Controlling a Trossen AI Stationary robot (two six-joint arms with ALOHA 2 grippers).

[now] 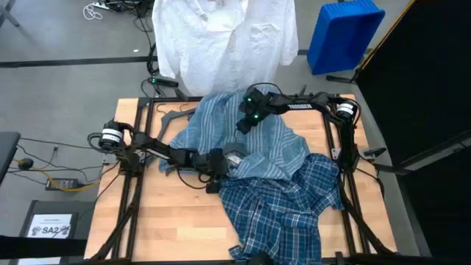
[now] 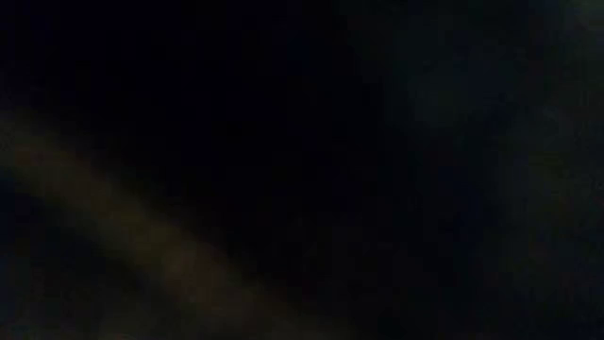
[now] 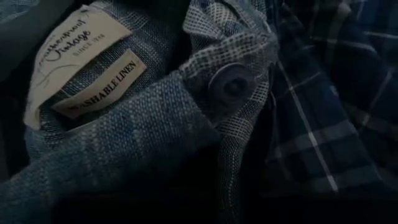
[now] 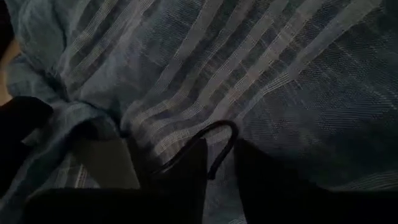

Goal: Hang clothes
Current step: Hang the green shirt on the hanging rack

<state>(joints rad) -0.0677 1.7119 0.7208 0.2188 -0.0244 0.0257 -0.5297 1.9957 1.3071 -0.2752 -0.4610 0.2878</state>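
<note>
**High view: two arms over a heap of shirts**

High view shows the wooden table (image 1: 169,221) from above. On the left side, the left arm reaches in low, and the left gripper (image 1: 218,163) sits at the edge of the striped shirt (image 1: 272,143). I cannot tell if its fingers are apart or together, because cloth is all around them. In the left wrist view the camera is very close to a collar with a white label (image 3: 68,56) and a dark button (image 3: 231,86). The plaid shirt (image 3: 323,112) lies right beside that collar.

In the middle, the striped shirt is spread in a loose pile on the table. The white shirt (image 1: 224,40) is behind it, past the far edge of the table, and looks as if it is hanging up. A dark hanger (image 1: 176,116) peeks out from under the striped shirt near the far left.

On the right, the right gripper (image 1: 246,118) hovers over the striped shirt. The right wrist view shows its fingers a little apart, with a thin dark hook (image 4: 214,146) between them. The plaid shirt covers the near right part of the table.

The low view is all dark.

The shirts look soft, light and floppy. They will sag and fold when lifted. I think the collar is the best place to grab, since it is thicker.
</note>
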